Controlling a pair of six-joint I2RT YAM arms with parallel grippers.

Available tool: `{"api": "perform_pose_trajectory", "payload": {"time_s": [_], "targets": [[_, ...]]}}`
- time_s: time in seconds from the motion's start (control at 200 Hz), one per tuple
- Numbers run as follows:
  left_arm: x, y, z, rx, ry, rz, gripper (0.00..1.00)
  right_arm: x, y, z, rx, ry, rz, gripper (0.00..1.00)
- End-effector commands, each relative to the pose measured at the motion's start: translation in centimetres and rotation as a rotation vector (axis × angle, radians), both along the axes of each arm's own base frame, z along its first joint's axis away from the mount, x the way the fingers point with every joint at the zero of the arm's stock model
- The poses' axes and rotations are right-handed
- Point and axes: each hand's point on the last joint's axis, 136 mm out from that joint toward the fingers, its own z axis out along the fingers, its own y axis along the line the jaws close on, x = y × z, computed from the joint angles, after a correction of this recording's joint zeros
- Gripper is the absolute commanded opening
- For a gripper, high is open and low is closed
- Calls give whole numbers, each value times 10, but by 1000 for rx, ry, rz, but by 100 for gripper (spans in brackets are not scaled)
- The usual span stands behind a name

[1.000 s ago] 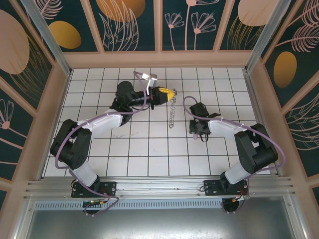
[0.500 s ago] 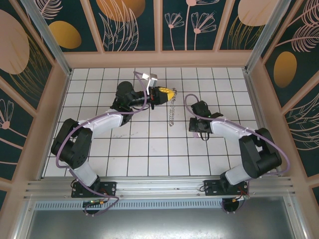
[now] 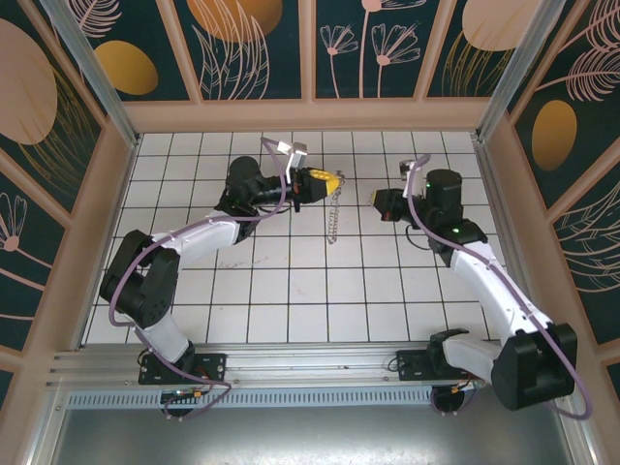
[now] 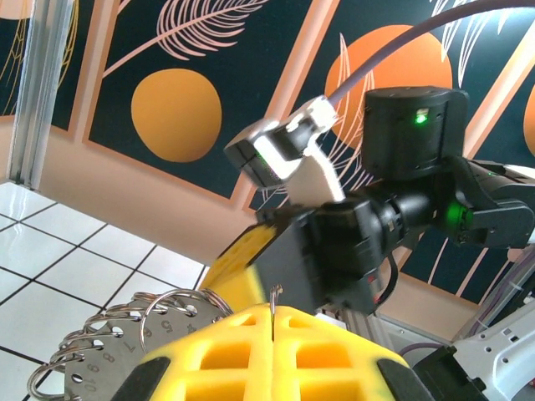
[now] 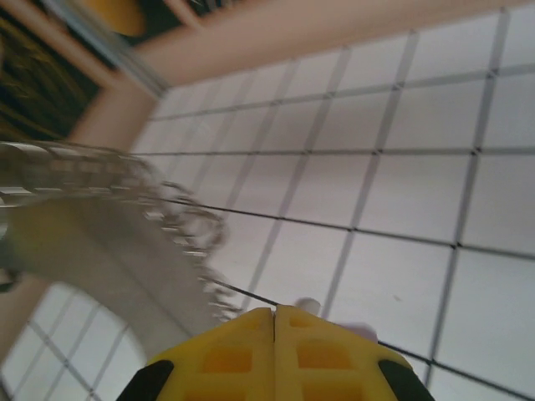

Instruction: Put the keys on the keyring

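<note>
Teal wall panels (image 3: 252, 48) painted with orange discs and pale leaves are enclosing a white tiled worktop (image 3: 291, 286). Above its far middle, the left gripper (image 3: 332, 181) is pinching the keyring (image 3: 337, 197) with its yellow fingers fully together, and the chain (image 3: 333, 228) is hanging down from it towards the tiles. In the left wrist view a thin wire end (image 4: 274, 292) is sticking up out of the seam between those fingers, while several rings (image 4: 167, 305) and a round numbered tag (image 4: 104, 363) are bunching just beside them.

The right gripper (image 3: 379, 202) is hovering near the chain on its right, apart from it, and is pointing towards the left gripper. Its fingers are pressing together too. In the right wrist view a small pale lilac bit is peeking out past their tips, which I am taking for the key (image 5: 358, 332), though blur is making that uncertain.

By my reading the task is sitting about halfway. Both parts are being held off the tiles and are facing each other, but the key is not yet hanging on any ring. The hard part is waiting: bringing the key's hole onto the exposed wire end, sliding it along, then letting go.
</note>
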Motion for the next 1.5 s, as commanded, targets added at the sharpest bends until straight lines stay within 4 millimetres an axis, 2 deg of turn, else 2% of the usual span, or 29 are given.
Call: {"api": "perform_pose_trajectory", "payload": {"time_s": [0.0,0.105,0.225,0.771,1.046,1.296,1.491], "targets": [[-3,-2,17,-12,-68,-32,0,-26,18,54,100,-221,212,0],[-3,-4,17,-1,-74,-47,0,-32,19,70,118,-274,248,0],[-4,-6,18,11,-85,-59,0,-34,22,78,128,-300,270,0],[-6,-10,15,37,-88,-74,0,-40,31,89,212,-296,309,0],[10,-9,6,97,-113,55,0,-39,45,77,191,-272,320,0],[29,4,5,132,-150,232,0,-36,42,58,173,-246,289,0],[27,4,8,122,-171,224,0,-32,42,50,162,-247,278,0]]}}
